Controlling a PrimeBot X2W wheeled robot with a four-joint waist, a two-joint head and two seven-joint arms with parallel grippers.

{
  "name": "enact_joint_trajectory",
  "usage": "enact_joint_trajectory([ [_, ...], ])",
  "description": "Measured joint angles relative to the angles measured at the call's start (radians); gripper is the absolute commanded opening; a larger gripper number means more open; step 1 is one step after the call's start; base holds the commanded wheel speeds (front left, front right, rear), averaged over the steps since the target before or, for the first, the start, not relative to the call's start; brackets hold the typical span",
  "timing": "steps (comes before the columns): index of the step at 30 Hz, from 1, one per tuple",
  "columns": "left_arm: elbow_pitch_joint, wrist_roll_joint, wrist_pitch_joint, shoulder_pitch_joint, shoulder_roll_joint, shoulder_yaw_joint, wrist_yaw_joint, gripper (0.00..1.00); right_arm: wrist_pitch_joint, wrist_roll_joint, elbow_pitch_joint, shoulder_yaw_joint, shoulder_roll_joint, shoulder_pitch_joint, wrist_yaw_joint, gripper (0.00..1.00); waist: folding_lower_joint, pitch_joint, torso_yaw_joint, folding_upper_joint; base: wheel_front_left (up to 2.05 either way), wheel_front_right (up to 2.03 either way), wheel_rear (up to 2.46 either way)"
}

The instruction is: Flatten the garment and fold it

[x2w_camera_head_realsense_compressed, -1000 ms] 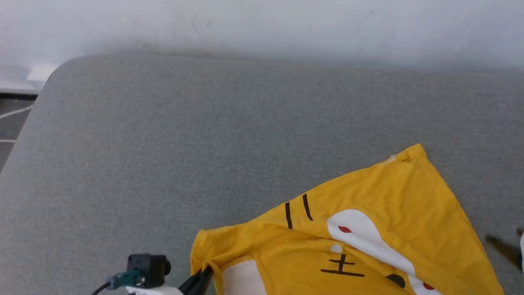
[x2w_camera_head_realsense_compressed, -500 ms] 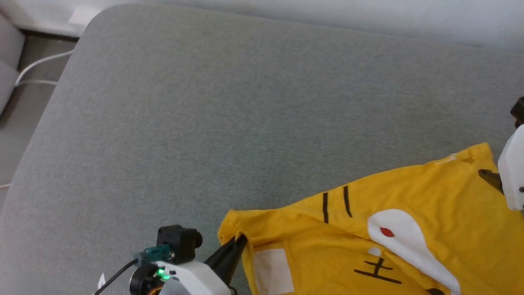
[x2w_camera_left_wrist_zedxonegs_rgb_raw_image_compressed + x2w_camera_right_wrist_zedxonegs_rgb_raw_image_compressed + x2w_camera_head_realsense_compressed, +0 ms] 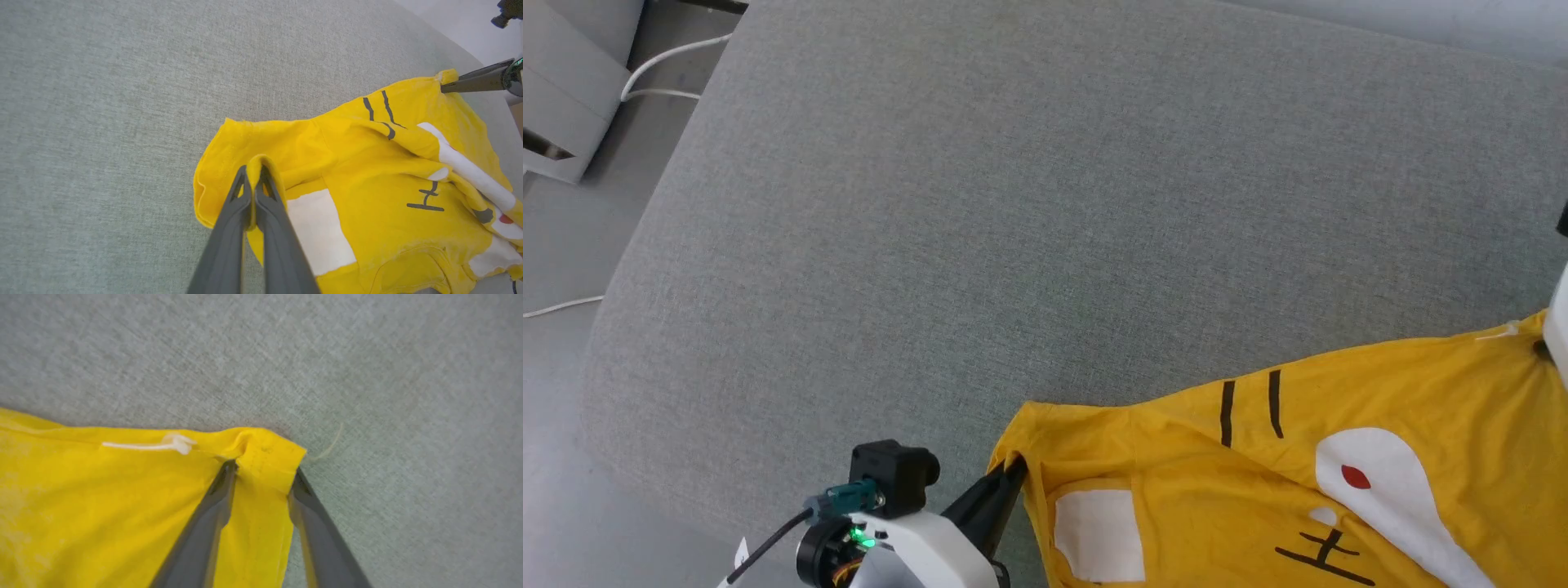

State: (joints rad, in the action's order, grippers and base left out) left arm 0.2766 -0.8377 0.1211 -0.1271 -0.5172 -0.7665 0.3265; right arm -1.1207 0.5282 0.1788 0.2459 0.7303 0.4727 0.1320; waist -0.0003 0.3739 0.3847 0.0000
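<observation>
Grey upholstered cushion (image 3: 1013, 204), pale floor to its left.

Head view: one yellow T-shirt (image 3: 1258, 490), rumpled, at the cushion's lower right. It carries two short black stripes (image 3: 1250, 408), a square white patch (image 3: 1094, 535) and a larger white shape. The left gripper (image 3: 1006, 478) is at the shirt's left corner.

Left wrist view: jaws clamped tight on a raised fold of the shirt, just beside the white patch.

Right wrist view: the right gripper (image 3: 263, 467) has its jaws part-open, astride the far hem corner, not nipping it.

Handling, judged: thin, light, limp cloth that bunches readily. Best taken at corners and seams, then drawn apart to flatten.
</observation>
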Motion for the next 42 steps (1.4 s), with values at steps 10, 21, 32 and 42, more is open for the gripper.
enact_joint_trajectory([
  [10, 0.010, 0.009, -0.015, 0.000, -0.045, 0.037, 0.007, 0.00, 0.237, 0.029, 0.068, 0.043, -0.031, 0.021, 0.000, 0.00, 0.0005, -0.045, -0.036, 0.0000, 0.00, 0.00, 0.00],
  [21, 0.110, 0.049, -0.029, -0.067, -0.181, 0.170, 0.054, 0.00, 0.487, 0.111, -0.008, 0.040, -0.039, 0.115, 0.000, 0.00, 0.0004, -0.157, -0.153, 0.0000, 0.00, 0.00, 0.00],
  [32, 0.229, 0.092, -0.058, -0.171, -0.309, 0.338, 0.083, 0.00, 0.617, 0.133, -0.182, -0.015, -0.032, 0.179, 0.001, 0.00, 0.0002, -0.253, -0.304, 0.0000, 0.00, 0.00, 0.00],
  [42, 0.302, 0.119, -0.087, -0.360, -0.378, 0.475, 0.078, 0.00, 0.632, 0.131, -0.331, -0.081, -0.048, 0.218, 0.001, 0.00, 0.0001, -0.324, -0.426, 0.0000, 0.00, 0.00, 0.00],
])
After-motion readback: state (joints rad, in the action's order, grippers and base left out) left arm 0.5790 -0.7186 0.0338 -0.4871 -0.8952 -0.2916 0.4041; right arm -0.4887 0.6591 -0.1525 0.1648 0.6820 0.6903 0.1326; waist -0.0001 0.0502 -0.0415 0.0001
